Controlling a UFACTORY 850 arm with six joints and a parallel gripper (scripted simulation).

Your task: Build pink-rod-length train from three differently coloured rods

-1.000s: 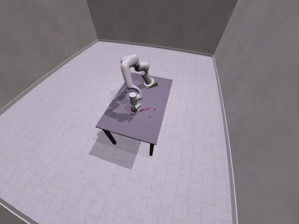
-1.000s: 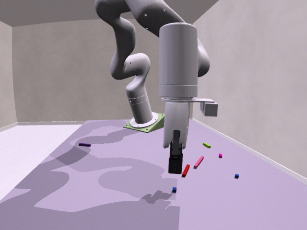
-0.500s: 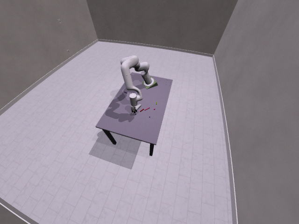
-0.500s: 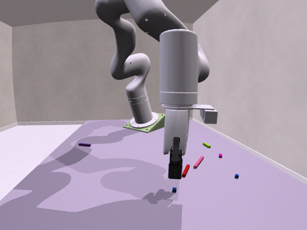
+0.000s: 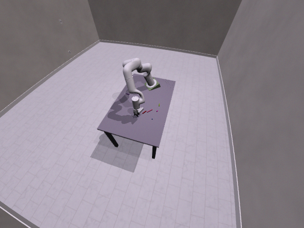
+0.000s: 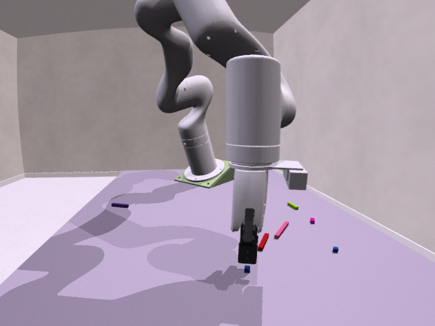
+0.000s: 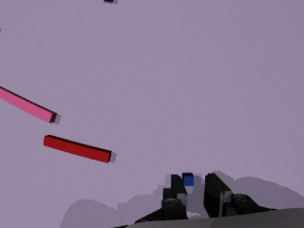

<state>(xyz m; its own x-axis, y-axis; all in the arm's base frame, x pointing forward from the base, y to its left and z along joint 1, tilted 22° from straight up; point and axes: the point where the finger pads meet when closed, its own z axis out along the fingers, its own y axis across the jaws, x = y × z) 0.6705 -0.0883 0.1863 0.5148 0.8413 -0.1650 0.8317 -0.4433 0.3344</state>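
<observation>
My gripper [image 6: 247, 260] hangs just above a small blue cube [image 6: 247, 268] that lies on the table. In the wrist view the cube [image 7: 188, 179] shows in the narrow gap between the fingertips. The fingers stand a little apart and hold nothing. The red rod [image 6: 263, 241] lies just right of the gripper, and the pink rod [image 6: 281, 229] lies beyond it, nearly in line but apart. A second blue cube [image 6: 335, 249] lies further right. The magenta rod [image 6: 312, 220] and lime rod [image 6: 292, 205] lie behind. The purple rod [image 6: 119, 205] lies far left.
The arm's base [image 6: 205, 175] stands on a green plate at the back of the table. The table's right edge runs close behind the lime and magenta rods. The arm's shadow covers the left and front of the table.
</observation>
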